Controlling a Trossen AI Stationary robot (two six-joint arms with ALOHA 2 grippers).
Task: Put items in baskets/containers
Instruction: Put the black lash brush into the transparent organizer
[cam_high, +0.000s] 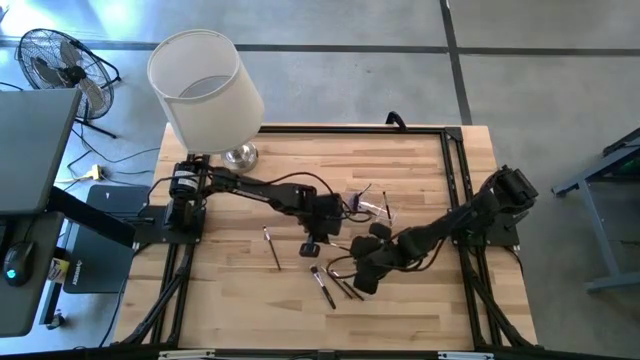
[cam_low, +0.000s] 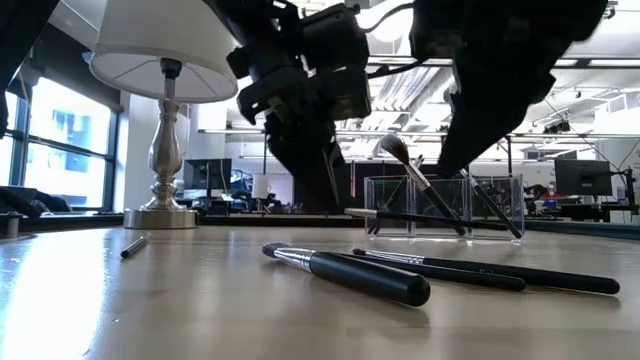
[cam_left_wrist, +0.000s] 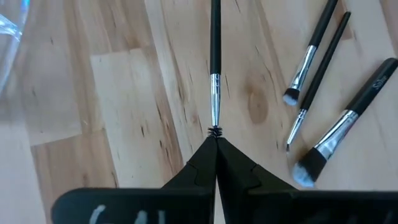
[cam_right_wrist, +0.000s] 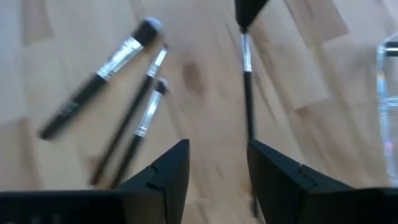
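My left gripper is mid-table, shut on a slim dark-handled brush. My right gripper hovers open just to its right and nearer, touching nothing. That brush's handle runs past its open fingers. Three brushes lie flat side by side near the front edge. Another thin one lies alone to the left. The clear box stands behind the grippers. Brushes lean inside it, one with a fluffy head. My left gripper pinches the brush by its small bristle tip, only at the free ends of the two fingers. The fingers point steeply down, and the brush's ferrule and handle stick out nearly level from them. Whether the handle end rests on the table does not show.
A lamp with a big white shade and silver foot stands at the far left corner. A black frame borders the tabletop. Bare wood lies left of the single brush and along the near edge.
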